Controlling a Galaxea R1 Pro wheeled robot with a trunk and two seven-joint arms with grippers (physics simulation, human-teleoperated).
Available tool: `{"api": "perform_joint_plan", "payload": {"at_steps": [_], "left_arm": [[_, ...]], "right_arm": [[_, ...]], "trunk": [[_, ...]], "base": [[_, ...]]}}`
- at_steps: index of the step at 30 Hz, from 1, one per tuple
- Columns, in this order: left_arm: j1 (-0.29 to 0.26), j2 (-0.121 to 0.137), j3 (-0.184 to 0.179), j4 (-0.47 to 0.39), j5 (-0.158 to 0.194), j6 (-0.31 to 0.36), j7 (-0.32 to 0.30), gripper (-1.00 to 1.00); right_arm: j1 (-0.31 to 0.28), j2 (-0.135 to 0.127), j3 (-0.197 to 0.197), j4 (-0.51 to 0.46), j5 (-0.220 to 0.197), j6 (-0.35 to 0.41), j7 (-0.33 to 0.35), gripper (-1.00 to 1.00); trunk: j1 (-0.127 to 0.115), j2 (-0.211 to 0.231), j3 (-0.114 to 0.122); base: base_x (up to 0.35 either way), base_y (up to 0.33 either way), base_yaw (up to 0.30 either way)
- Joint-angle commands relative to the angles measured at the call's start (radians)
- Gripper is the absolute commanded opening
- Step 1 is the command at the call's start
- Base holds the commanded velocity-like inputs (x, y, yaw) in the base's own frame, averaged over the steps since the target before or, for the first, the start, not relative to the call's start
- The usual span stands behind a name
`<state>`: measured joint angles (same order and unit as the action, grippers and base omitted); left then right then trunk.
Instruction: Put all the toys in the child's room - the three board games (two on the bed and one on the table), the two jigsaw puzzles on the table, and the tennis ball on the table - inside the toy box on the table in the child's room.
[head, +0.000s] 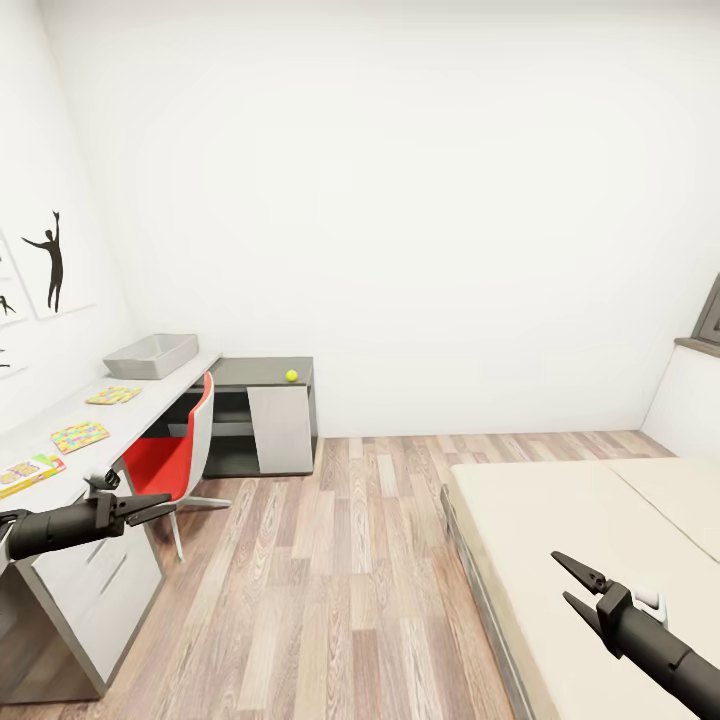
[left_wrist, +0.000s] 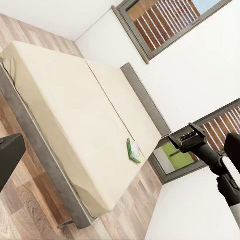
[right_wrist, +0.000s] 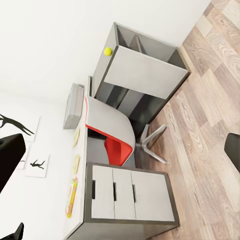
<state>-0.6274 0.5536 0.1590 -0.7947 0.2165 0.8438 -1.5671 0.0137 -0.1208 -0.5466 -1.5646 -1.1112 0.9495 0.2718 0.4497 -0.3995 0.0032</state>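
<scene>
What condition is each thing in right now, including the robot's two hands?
Left hand: open, holding nothing.
Right hand: open, holding nothing.
Toy box: on the table, looks empty.
Tennis ball: resting on the low grey cabinet.
Three flat colourful toys: lying on the table, outside the box.
Board game: lying on the bed.
Desk drawers: closed.

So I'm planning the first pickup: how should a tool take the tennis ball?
The tennis ball sits exposed on the low cabinet top, nothing beside it. Probably come from above and close across its middle; being round, any pair of opposite sides works.
</scene>
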Motion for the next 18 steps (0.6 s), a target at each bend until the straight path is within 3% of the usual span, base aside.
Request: {"api": "perform_joint_plan", "payload": {"at_steps": [1,11,18], "left_arm": [[0.000,0.000,0.000,0.000,0.000,0.011,-0.004,1.00],[0.000,0.000,0.000,0.000,0.000,0.011,-0.004,1.00],[0.000,0.000,0.000,0.000,0.000,0.011,-0.004,1.00]], "right_arm": [[0.000,0.000,-0.001,0.000,0.008,0.003,0.009,1.00],[0.000,0.000,-0.001,0.000,0.008,0.003,0.009,1.00],[-0.001,0.000,-0.001,0.000,0.008,0.003,0.009,1.00]], "trunk": [[0.000,0.000,0.000],[0.000,0.000,0.000],[0.000,0.000,0.000]], "base": [[-0.007,0.000,0.000],[-0.002,0.000,0.013],[0.000,0.000,0.171]]}}
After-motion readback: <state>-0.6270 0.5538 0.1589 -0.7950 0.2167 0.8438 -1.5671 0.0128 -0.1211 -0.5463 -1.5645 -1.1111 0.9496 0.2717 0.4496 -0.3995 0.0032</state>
